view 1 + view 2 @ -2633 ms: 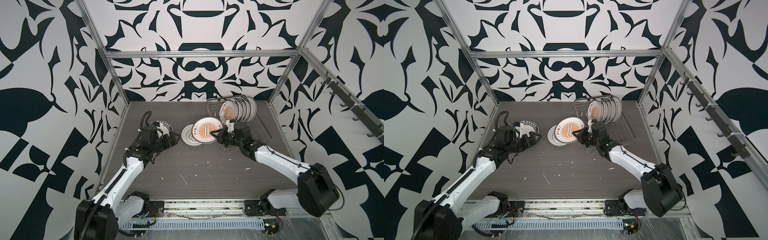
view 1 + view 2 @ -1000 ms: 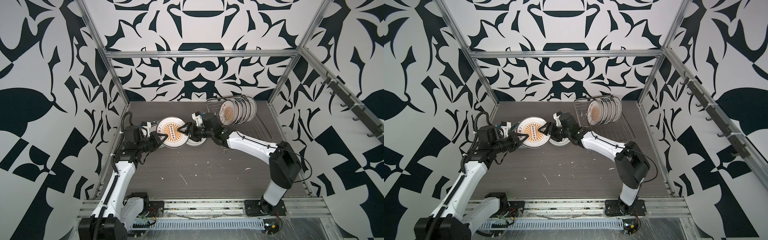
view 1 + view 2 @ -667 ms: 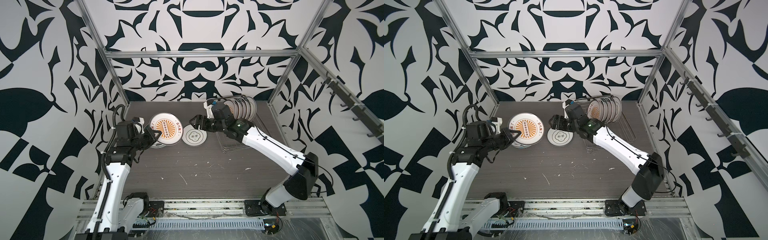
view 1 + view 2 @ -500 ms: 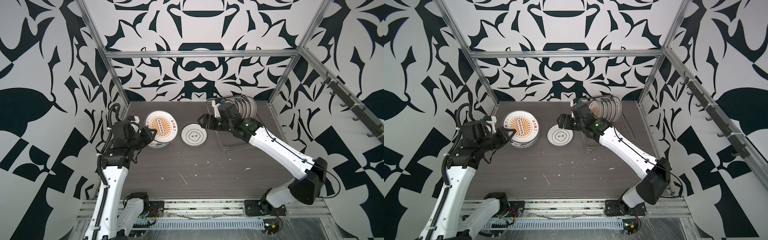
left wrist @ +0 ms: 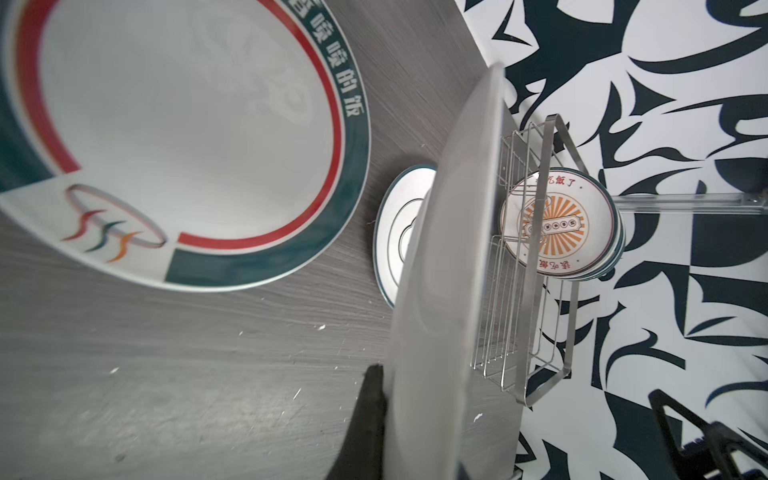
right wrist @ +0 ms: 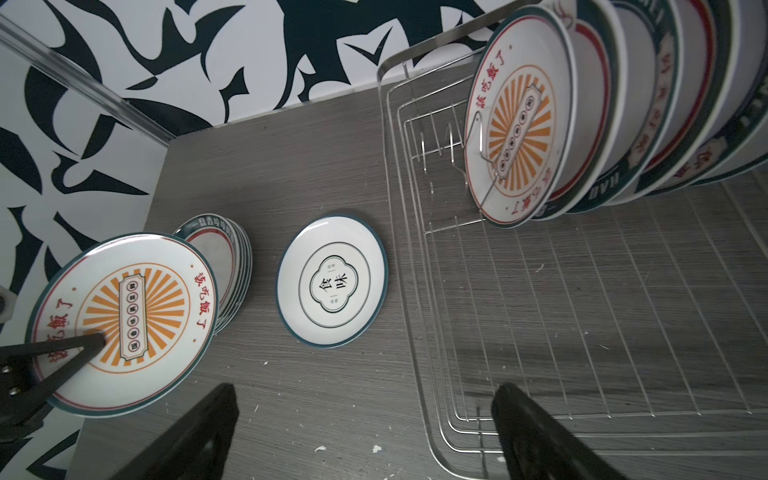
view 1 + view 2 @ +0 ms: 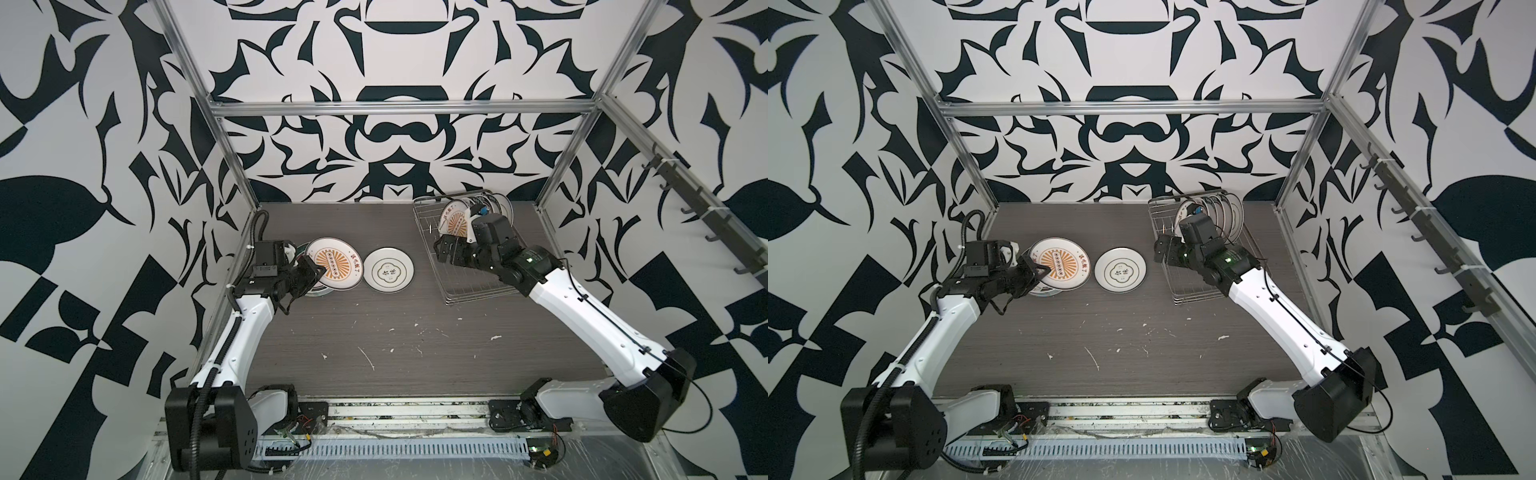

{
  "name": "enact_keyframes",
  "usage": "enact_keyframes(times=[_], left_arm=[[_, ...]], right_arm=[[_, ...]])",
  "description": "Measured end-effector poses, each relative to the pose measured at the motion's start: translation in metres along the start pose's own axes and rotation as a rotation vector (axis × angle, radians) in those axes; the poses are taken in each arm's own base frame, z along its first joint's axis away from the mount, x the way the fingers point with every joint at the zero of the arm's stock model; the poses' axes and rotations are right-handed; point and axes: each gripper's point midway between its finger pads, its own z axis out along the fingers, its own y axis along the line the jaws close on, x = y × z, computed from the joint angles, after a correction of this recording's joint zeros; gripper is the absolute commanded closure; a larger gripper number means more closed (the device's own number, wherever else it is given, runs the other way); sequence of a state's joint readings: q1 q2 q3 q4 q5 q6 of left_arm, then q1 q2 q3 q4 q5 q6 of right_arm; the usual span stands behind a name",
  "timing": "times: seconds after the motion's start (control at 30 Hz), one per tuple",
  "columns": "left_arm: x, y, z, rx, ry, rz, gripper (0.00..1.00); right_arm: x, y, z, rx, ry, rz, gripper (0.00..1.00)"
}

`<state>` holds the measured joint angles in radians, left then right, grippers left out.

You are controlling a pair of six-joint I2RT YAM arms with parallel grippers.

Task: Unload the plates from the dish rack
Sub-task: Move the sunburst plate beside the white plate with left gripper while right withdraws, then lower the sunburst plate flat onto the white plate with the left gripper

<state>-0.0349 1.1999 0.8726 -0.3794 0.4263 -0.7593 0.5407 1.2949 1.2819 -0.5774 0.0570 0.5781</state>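
My left gripper (image 7: 312, 272) is shut on the rim of a sunburst plate (image 7: 335, 264), held tilted over a stack of plates (image 6: 235, 257) at the table's left. In the left wrist view that plate (image 5: 440, 291) shows edge-on against one black finger (image 5: 370, 415); the other finger is hidden. A small plate with a cloud emblem (image 7: 389, 272) lies flat to the right of the stack. The wire dish rack (image 7: 478, 286) stands at the back right, with several plates (image 6: 582, 104) upright at its far end. My right gripper (image 6: 361, 424) hangs open and empty over the rack's near left edge.
The rack's near half (image 6: 582, 332) is bare wire grid with upright prongs. Small white crumbs (image 7: 370, 361) dot the grey table. Patterned walls and a metal frame post (image 7: 232, 162) close in the left, back and right sides.
The right gripper let go of the sunburst plate, opened wide and drew back right to the rack. The left gripper took the plate and carried it left over the stack.
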Motion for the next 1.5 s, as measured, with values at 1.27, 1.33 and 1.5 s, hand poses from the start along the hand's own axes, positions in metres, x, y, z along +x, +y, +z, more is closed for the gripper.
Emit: enact_keyframes(times=[1.27,1.33,1.5], left_arm=[[0.038,0.004,0.133,-0.097,0.229,0.019,0.85],[0.037,0.000,0.135,-0.094,0.228,0.026,0.83],[0.037,-0.009,0.139,-0.093,0.229,0.044,0.81]], right_arm=[[0.003,-0.044,0.005,0.033,0.037,0.061,0.01],[0.005,-0.045,0.006,0.033,0.043,0.062,0.00],[0.006,-0.046,0.007,0.033,0.047,0.066,0.00]])
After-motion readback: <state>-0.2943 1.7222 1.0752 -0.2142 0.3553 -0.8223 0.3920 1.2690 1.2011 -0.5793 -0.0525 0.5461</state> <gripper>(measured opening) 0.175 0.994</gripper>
